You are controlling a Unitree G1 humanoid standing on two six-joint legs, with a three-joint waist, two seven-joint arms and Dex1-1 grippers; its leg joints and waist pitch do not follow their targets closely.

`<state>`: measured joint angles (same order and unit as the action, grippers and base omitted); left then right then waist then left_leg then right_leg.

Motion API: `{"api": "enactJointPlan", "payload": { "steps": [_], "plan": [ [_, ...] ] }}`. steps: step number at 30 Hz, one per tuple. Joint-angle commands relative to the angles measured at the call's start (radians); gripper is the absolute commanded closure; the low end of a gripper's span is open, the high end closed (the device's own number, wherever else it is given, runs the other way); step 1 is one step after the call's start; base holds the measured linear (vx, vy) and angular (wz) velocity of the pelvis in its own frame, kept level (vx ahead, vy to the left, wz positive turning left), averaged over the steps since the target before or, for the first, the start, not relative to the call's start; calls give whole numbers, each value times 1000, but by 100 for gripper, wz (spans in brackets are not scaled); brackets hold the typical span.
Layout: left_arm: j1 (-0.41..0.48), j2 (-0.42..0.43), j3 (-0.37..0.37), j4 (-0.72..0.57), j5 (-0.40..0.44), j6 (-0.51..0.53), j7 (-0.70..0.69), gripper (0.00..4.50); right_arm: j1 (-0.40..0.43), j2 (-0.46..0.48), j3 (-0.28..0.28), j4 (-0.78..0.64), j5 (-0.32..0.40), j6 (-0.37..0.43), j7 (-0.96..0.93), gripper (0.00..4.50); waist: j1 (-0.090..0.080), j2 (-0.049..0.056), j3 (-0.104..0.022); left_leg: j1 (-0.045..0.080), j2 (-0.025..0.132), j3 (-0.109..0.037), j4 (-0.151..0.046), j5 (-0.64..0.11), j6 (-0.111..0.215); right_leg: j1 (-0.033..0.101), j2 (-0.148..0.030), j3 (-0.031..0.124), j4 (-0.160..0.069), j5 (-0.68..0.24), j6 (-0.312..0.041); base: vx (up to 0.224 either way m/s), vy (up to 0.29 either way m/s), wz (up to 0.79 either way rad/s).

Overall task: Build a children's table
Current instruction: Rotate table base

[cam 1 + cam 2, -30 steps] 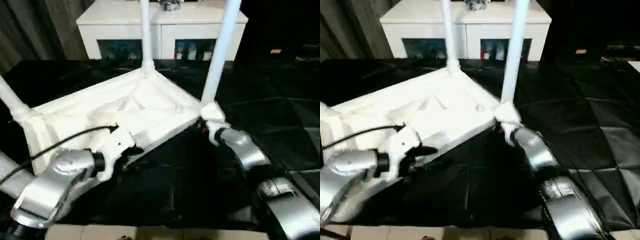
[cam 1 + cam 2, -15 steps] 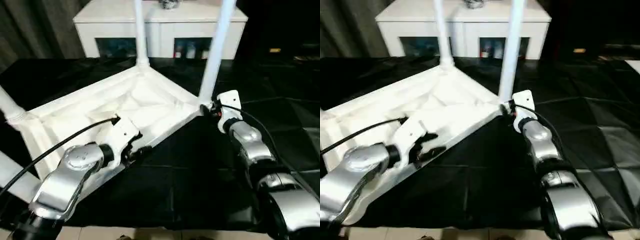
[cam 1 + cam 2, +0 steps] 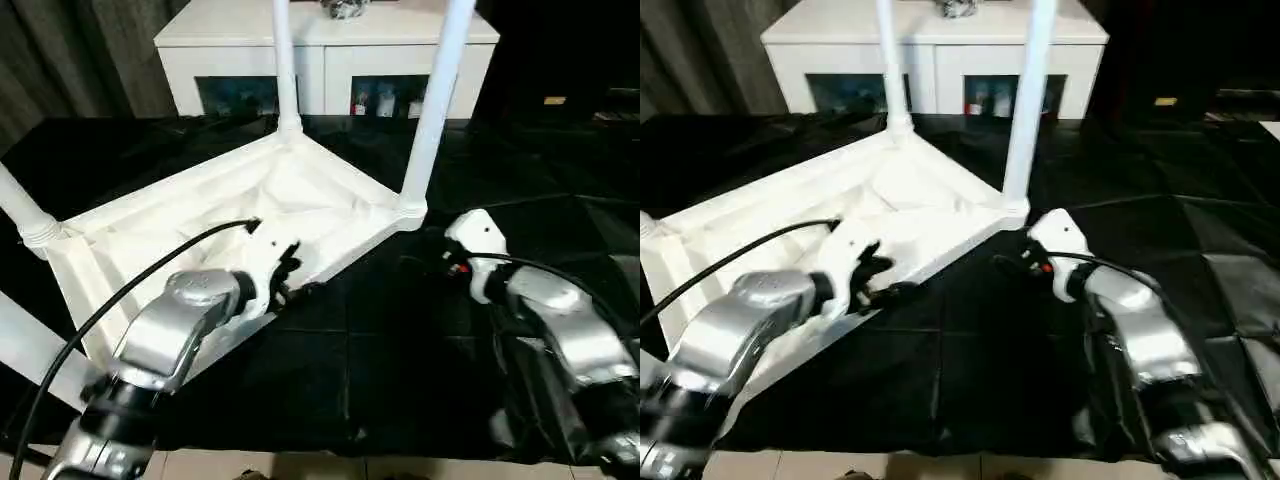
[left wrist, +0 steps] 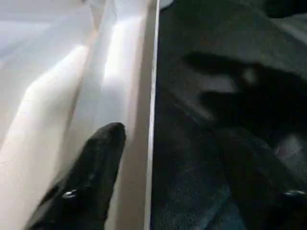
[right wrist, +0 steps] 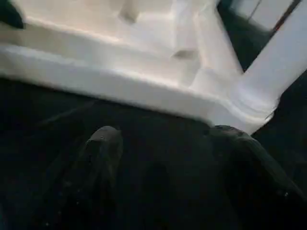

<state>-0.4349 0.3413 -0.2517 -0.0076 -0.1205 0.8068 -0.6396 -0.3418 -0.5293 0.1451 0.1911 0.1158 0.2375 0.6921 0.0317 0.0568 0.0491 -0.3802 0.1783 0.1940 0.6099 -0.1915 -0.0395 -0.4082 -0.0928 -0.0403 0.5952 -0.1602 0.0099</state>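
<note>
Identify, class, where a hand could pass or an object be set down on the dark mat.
Free: the dark mat between the two forearms, and its right side beyond the right gripper. Crowded: the upturned table top with the left gripper at its rim.

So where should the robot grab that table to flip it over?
Probably by the rim of the table along its near edge. It lies upside down with legs pointing up, so that thin rim wall sticks up, open both sides. The left claw is already there, one finger inside the rim. The right claw could come in from the front.
</note>
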Motion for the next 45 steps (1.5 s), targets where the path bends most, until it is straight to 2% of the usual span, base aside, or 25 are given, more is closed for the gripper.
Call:
{"api": "enactJointPlan", "payload": {
  "steps": [1,2,4,7,10,11,12,15,16,17,22,30,34,37,38,41,42,44,45],
  "plan": [
    [-20,19,-37,47,49,-2,13,74,16,-23,13,-77,-1,58,20,131,2,-7,-63,13,33,-25,-82,-296,33,43,-31,21,-79,-326,-186,0,0,0],
    [-29,23,-49,78,74,-9,32,74,31,-37,23,-124,-5,92,27,131,4,-7,-65,17,34,-24,-80,-293,32,40,-32,22,-78,-319,-185,0,0,0],
    [-34,22,-49,99,81,-9,45,74,40,-46,29,-159,2,121,36,131,3,-7,-64,12,34,-26,-82,-285,33,42,-33,22,-77,-315,-185,0,0,0],
    [-40,11,-35,137,88,-15,81,111,55,-61,37,-215,25,162,62,131,6,-7,-66,15,37,-26,-80,-269,36,42,-36,23,-76,-289,-194,0,0,0],
    [-39,6,-29,146,79,-19,78,121,70,-72,40,-260,39,191,79,131,7,-12,-66,13,37,-25,-80,-261,40,43,-36,24,-74,-271,-204,0,0,0],
    [-37,3,-24,146,74,-22,74,145,75,-75,39,-276,41,200,82,131,7,-10,-64,13,38,-25,-81,-269,40,42,-38,24,-75,-286,-204,0,0,0],
    [-37,-2,-19,149,71,-26,75,145,81,-77,37,-295,41,214,84,131,7,-13,-63,13,37,-24,-81,-272,40,41,-36,24,-78,-296,-200,0,0,0],
    [-41,-21,3,166,70,-62,86,166,87,-79,34,-323,39,242,79,131,7,-12,-62,14,37,-25,-82,-280,33,39,-38,24,-80,-334,-184,0,0,0],
    [-43,-21,2,172,70,-77,83,191,88,-79,33,-329,38,250,79,131,7,-12,-62,14,37,-25,-82,-282,32,38,-38,24,-81,-335,-182,0,0,0],
    [-45,-22,2,178,66,-87,78,197,88,-80,33,-336,38,258,79,131,8,-13,-63,14,38,-27,-83,-283,29,38,-39,25,-81,-335,-179,0,0,0],
    [-47,-14,-15,179,58,-80,46,219,90,-83,38,-346,31,270,77,131,7,-12,-63,13,37,-26,-83,-278,27,38,-39,25,-79,-317,-183,0,0,0],
    [-37,-5,-26,175,53,-65,20,295,93,-84,42,-350,21,283,76,131,8,-10,-65,12,39,-25,-81,-243,36,42,-39,26,-72,-252,-206,0,0,0],
    [-33,0,-36,183,57,-80,4,337,92,-81,40,-350,17,284,73,131,6,-10,-63,13,38,-25,-82,-267,31,42,-40,26,-75,-279,-204,0,0,0],
    [-37,8,-57,209,77,-126,-16,358,92,-78,40,-349,13,283,69,131,6,-9,-62,16,39,-26,-83,-281,25,40,-40,26,-78,-302,-195,0,0,0],
    [-41,10,-65,226,86,-155,-21,370,93,-78,40,-349,11,282,68,131,6,-12,-61,14,38,-26,-84,-285,25,40,-40,26,-79,-312,-189,0,0,0],
    [-70,5,-81,315,110,-308,-44,390,95,-77,39,-351,10,283,65,131,5,-11,-61,15,36,-26,-84,-300,21,37,-39,26,-84,-341,-174,0,0,0],
    [-74,4,-81,325,111,-324,-45,390,95,-77,39,-351,10,284,65,131,5,-11,-60,16,36,-26,-85,-309,17,36,-39,27,-85,-351,-169,0,0,0],
    [-100,-4,-89,388,124,-460,-65,420,98,-76,40,-356,10,285,63,131,4,-13,-59,19,37,-25,-86,-336,9,33,-38,27,-89,-376,-160,0,0,0],
    [-111,-7,-95,415,128,-506,-75,420,99,-75,40,-357,10,285,63,131,6,-10,-58,19,35,-28,-86,-341,10,33,-40,26,-93,-392,-155,0,0,0]
  ]
}}
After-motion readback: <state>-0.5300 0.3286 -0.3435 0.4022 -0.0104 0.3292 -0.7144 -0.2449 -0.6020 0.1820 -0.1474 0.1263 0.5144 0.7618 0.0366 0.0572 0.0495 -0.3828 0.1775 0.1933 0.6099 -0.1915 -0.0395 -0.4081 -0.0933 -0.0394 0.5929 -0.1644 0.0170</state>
